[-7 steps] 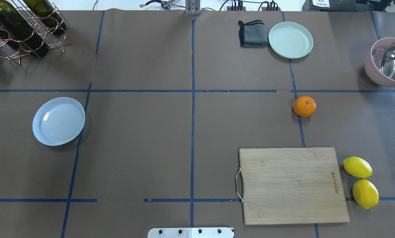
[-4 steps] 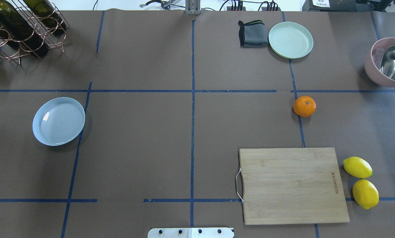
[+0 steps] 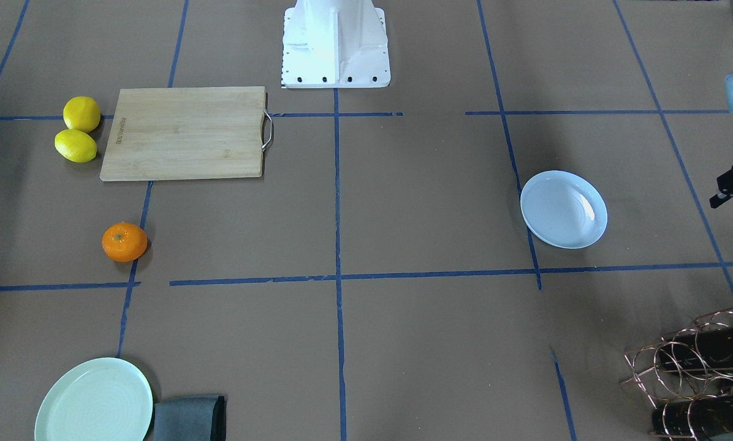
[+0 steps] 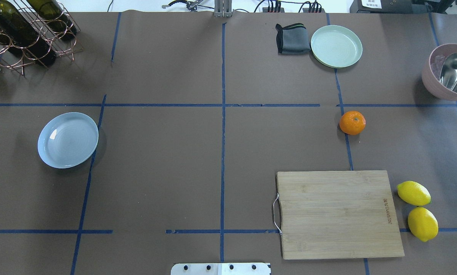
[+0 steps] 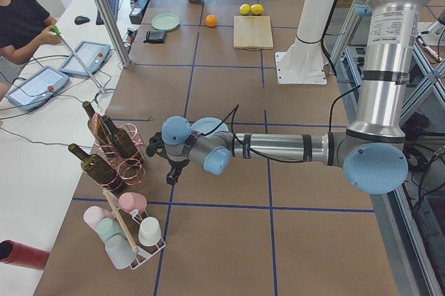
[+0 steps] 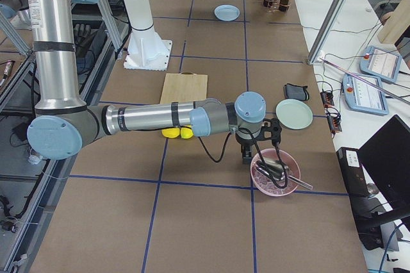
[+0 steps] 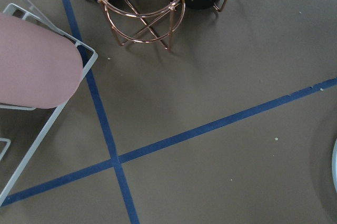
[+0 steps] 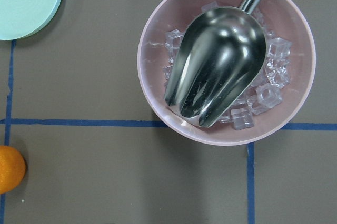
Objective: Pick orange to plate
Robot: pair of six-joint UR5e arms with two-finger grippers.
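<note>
The orange (image 4: pixel 352 122) rests on the brown table right of centre, on a blue tape line; it also shows in the front view (image 3: pixel 124 242) and at the right wrist view's lower left edge (image 8: pixel 9 169). Far to the left lies the pale bluish plate (image 4: pixel 68 140), with nothing on it. My left gripper (image 5: pixel 171 171) hangs beyond that plate's left side, near the wine rack. My right gripper (image 6: pixel 256 148) hovers over the pink bowl, to the right of the orange. Both grippers are open.
A pink bowl (image 4: pixel 438 89) of ice with a metal scoop stands at the right edge. A mint-green plate (image 4: pixel 336 46) and grey cloth (image 4: pixel 292 38) lie at the back. A wooden cutting board (image 4: pixel 337 214) and two lemons (image 4: pixel 414 193) sit near right. A wine rack (image 4: pixel 26 30) occupies the far left.
</note>
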